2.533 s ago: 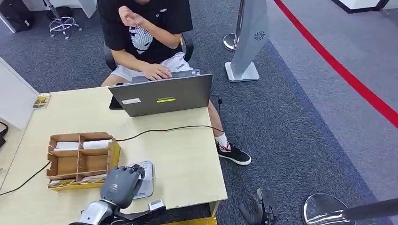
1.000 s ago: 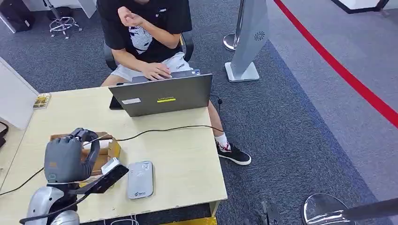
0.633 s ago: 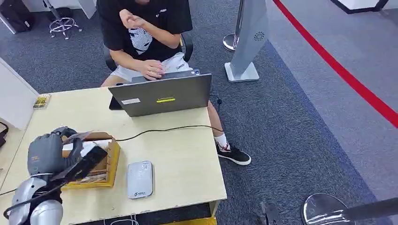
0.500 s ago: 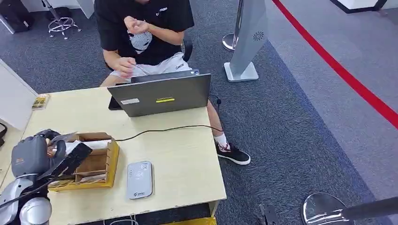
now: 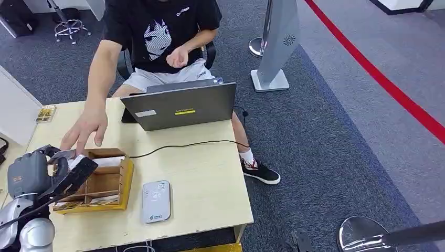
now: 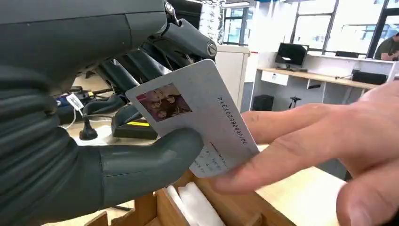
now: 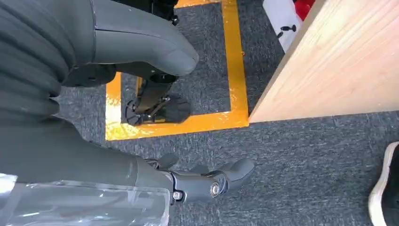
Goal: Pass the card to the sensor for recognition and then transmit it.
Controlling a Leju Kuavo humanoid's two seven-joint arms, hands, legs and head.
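Since half a second back the person's arm has swung out over the desk, so the person's hand [image 5: 84, 129] now hangs right by the raised card, where before it was pulled in at the laptop. The robot's left hand [image 5: 32, 174] has barely shifted, sitting at the left end of the cardboard organizer [image 5: 97, 184].

Going left to right: the left hand pinches the card [image 6: 195, 115] between its thick thumb and the darker fingers [image 6: 188, 40], so it's definitely grasping it. The card is up in the air above the organizer, tilted, with a small photo and a printed number on its face. In the left wrist view the person's fingertips [image 6: 263, 165] are touching the card's far edge and lower corner.

Next to the organizer, closer to the front edge of the table [image 5: 210, 184], the grey card reader [image 5: 156, 201] lies flat, well apart from the card. A black cable [image 5: 183, 145] runs across the desk behind it, and the laptop [image 5: 181, 106] stands at the back.

The right hand [image 7: 207, 181] hangs down beside the table over grey carpet, fingers open with nothing in them.
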